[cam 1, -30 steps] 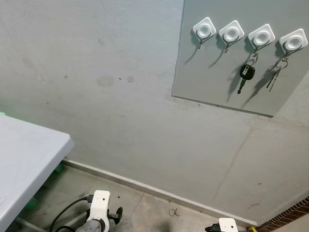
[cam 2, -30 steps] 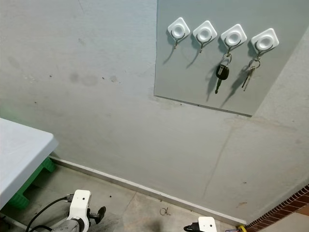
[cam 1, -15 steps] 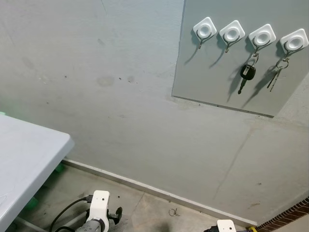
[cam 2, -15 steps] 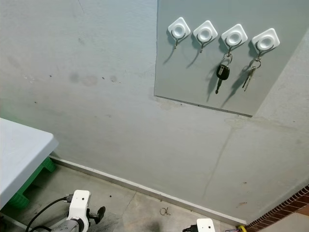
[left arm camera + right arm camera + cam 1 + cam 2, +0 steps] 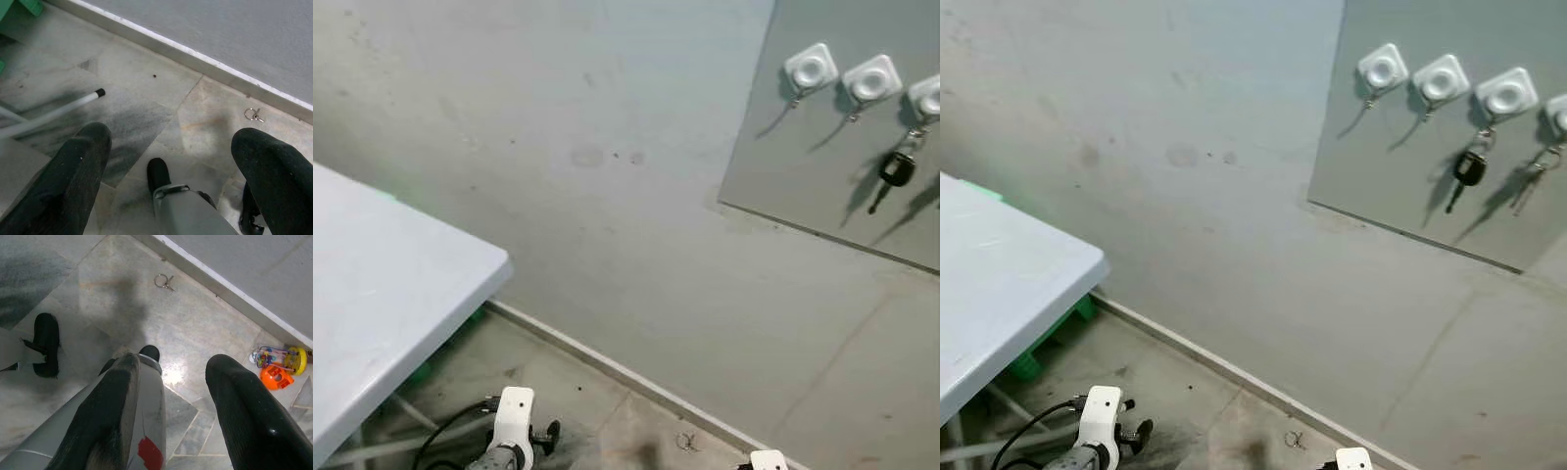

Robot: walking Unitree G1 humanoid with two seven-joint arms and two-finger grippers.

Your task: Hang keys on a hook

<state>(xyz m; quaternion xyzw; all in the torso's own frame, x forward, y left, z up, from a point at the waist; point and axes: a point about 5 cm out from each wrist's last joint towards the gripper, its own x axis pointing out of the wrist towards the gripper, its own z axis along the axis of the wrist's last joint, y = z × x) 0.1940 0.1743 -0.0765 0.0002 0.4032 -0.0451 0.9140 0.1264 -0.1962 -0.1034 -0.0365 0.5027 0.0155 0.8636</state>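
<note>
Toy beside right claw.

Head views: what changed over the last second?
The camera moved: the head turned left, so the hook board slid right and more of the white table shows. The black key and the key bunch hang on their hooks as before. Both arms hang low, left gripper and right gripper open and empty.

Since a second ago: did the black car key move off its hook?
No. The black car key hangs from the same third white hook on the grey board; the whole picture shifted together, so the camera turned.
</note>
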